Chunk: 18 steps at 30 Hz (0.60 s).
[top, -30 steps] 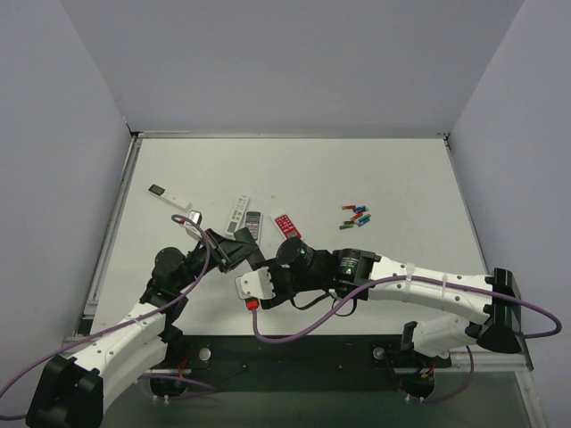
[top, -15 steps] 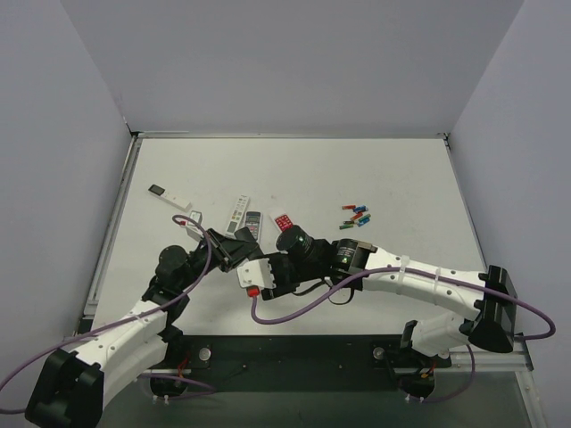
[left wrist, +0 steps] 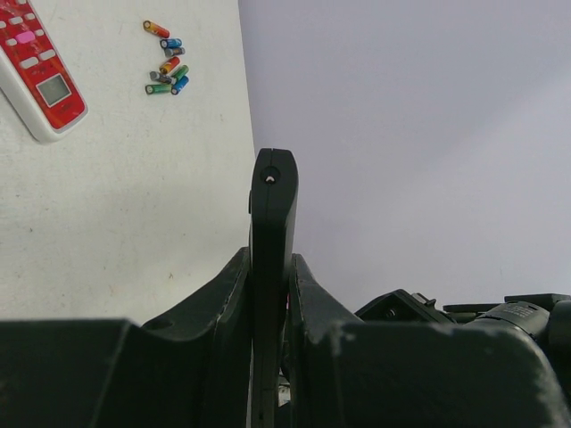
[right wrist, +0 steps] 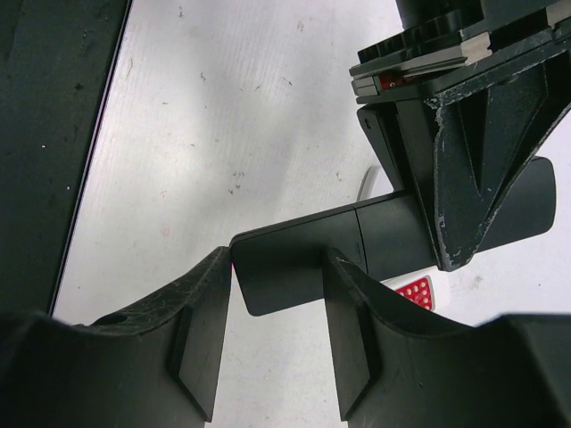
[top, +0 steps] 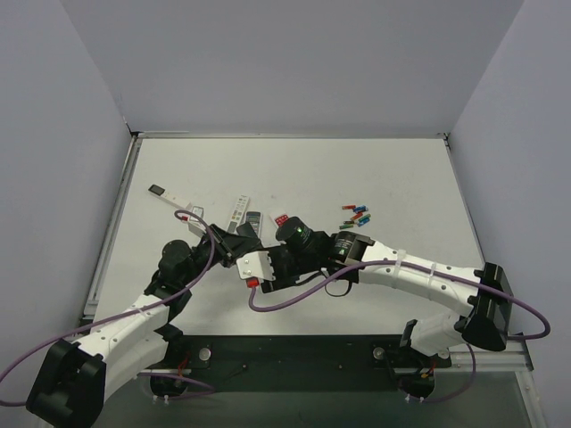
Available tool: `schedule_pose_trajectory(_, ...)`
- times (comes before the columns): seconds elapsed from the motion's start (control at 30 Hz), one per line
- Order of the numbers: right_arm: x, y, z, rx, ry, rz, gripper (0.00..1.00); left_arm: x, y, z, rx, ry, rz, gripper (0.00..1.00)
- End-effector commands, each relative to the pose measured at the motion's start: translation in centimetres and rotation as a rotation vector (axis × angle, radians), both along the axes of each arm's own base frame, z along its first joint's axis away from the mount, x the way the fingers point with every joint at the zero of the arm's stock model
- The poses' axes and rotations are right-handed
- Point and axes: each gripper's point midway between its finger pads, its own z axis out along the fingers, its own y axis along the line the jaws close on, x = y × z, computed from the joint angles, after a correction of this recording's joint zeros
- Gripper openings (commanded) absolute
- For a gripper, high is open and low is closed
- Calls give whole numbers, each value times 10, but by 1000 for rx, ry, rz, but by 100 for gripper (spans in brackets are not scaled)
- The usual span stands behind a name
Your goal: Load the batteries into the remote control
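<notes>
Left tool (left wrist: 270, 276) clamped on a dark slim bar (left wrist: 272, 201), right tool (right wrist: 277, 285) at the bar's end.
My right tool's fingers stand apart around that end; I cannot tell whether they grip. Just beyond both tools, the white remote control (top: 239, 209) lies on the counter (top: 401, 169). The batteries (top: 357, 215) sit clustered well to its right.

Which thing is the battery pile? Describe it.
On the white table, look right of centre, beyond the right arm. The batteries lie in a loose cluster, apart from the remotes to their left. They are the only tiny cylinders, green, red and blue; the remotes are long and flat.
</notes>
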Motion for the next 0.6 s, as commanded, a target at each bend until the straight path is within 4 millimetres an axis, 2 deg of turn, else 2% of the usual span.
schedule_pose_trajectory(0.0,29,4,-27,-32,-22,-76,39,-67,-20,128,-271,-318,-297,0)
schedule_pose_trajectory(0.17,17,0,-30,-23,19,-83,40,-57,-16,123,-269,-303,-234,0)
schedule_pose_trajectory(0.57,-19,-15,-59,-96,80,-83,42,-26,-1,120,-209,-284,-88,0)
